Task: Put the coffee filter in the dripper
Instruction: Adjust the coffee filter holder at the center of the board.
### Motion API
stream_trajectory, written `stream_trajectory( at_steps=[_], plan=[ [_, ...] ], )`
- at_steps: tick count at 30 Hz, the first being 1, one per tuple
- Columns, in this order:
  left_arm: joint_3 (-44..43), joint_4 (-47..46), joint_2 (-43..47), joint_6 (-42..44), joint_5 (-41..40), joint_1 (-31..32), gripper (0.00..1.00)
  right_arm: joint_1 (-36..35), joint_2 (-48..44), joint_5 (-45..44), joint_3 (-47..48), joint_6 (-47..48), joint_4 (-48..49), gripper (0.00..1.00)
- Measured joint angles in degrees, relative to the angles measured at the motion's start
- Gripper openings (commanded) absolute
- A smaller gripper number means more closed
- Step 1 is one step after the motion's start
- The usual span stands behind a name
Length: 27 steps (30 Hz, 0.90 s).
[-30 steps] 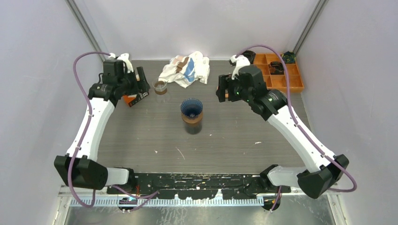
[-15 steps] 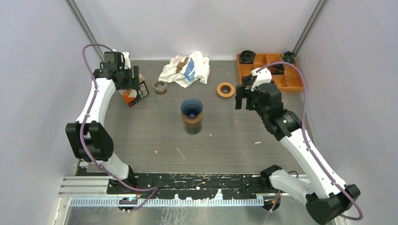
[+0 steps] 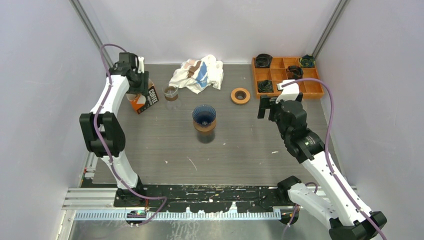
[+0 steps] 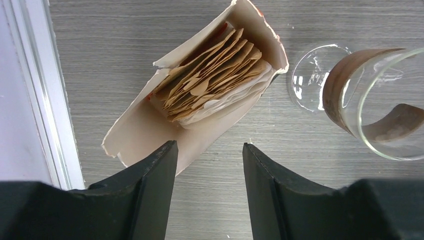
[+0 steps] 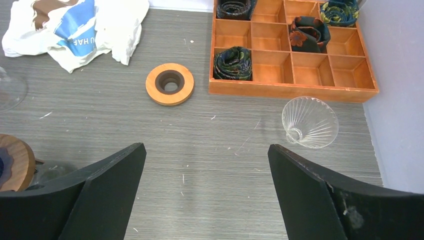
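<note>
Left fingers (image 4: 150, 180) stand apart and empty, directly above the open box (image 4: 140, 135) of filters (image 4: 210, 80). Their gap has narrowed within the last second, and the arm has come down lower over the box. Filters sit stacked in the box, untouched, next to the glass cup (image 4: 350, 85). Right fingers (image 5: 95, 190) are spread wide and empty, drawn back from the wooden ring (image 5: 169, 83) now lying on the table (image 5: 225, 165). Dripper (image 3: 204, 115) stands mid-table, no filter in it, well apart from the box. Assessment: a pick looks imminent; separating a single filter is the risk.
</note>
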<state>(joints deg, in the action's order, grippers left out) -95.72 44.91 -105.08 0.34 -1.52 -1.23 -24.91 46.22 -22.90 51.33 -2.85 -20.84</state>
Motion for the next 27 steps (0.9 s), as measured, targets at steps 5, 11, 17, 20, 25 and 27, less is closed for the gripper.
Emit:
stream_trajectory(
  at_steps=[5,11,17,20,25,27],
  plan=[
    [0.0,0.5,-1.6,0.2,0.0,0.0,0.39,0.0,-0.1,-0.8,-0.7,0.2,1.2,1.0],
    [0.0,0.8,-1.6,-0.1,0.0,0.0,0.25,0.0,-0.3,-1.4,-1.4,0.4,2.6,1.0],
    [0.0,1.3,-1.6,-0.5,0.0,0.0,0.17,0.0,-0.3,-1.5,-1.8,0.7,3.3,1.0],
    [0.0,1.3,-1.6,-1.4,0.0,0.0,0.14,0.0,-0.3,-1.5,-2.1,0.8,3.4,1.0],
    [0.0,1.5,-1.6,-3.1,0.0,0.0,0.11,0.0,-0.6,-1.5,-2.3,0.8,3.7,1.0],
    [0.0,1.5,-1.6,-4.1,0.1,0.0,0.11,0.0,-0.7,-1.5,-2.4,0.8,3.7,1.0]
  ],
)
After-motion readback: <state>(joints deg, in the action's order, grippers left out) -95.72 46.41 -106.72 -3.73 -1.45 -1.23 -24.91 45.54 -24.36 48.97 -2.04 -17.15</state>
